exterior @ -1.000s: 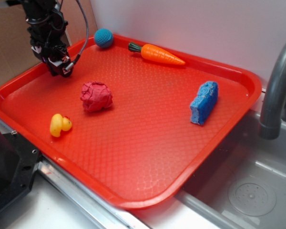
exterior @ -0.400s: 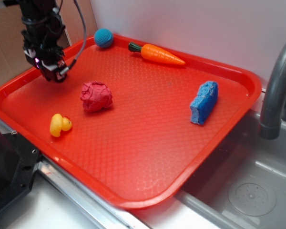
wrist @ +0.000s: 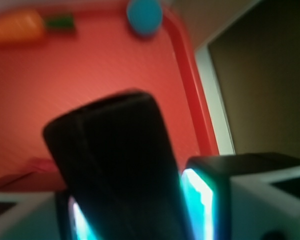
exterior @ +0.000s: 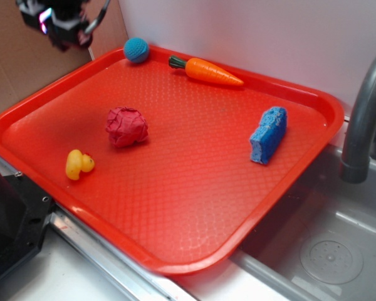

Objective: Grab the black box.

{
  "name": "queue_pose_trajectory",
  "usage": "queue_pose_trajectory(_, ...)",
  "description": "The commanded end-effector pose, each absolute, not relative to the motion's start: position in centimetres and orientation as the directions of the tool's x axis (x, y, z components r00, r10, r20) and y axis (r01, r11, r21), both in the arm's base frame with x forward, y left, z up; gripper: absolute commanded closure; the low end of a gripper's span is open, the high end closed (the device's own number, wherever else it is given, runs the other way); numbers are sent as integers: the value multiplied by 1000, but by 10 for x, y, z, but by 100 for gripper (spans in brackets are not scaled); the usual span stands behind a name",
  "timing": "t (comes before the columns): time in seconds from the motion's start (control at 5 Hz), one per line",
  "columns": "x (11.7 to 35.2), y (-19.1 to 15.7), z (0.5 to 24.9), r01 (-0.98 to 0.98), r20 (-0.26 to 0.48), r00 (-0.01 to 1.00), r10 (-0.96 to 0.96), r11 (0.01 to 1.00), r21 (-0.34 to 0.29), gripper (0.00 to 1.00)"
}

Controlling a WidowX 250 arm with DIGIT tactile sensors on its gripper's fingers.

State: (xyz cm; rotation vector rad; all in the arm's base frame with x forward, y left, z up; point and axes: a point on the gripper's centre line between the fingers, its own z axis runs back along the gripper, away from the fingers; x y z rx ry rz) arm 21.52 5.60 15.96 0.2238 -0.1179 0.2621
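1. Hanging at the top left corner of the exterior view, the black robot gripper sits raised clear above the red plastic tray, over the tray's far left edge and in front of a brown cardboard panel; only its lower end is in frame.
2. Claw state: the wrist view shows the small matte black rectangular box clamped between the two fingers, whose glowing cyan inner pads press against its flanks — jaws closed to the width of the box.
3. Location of the box: in the claw, lifted off the tray. In the exterior view it cannot be told apart from the dark gripper body.
4. Orientation: in the wrist view the box's long axis runs away from the camera, out from between the fingers, leaning slightly to the left; its far end is blurred.
5. Tray contents, all lying apart from one another:
   - crumpled red paper ball, left of centre;
   - yellow rubber duck, near the front left rim;
   - blue crocheted ball, on the far rim;
   - orange toy carrot with green stem, along the far side;
   - blue sponge, right side.
6. Grey curved tap stands right of the tray, over a steel sink.
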Motion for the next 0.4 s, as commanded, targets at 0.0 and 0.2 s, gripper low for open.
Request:
queue_pose_trajectory(0.0,232,8,251,-450,219,880,421,887,104,100)
queue_pose_trajectory(0.2,230,3,246,-365,156,921,357,931,25,100)
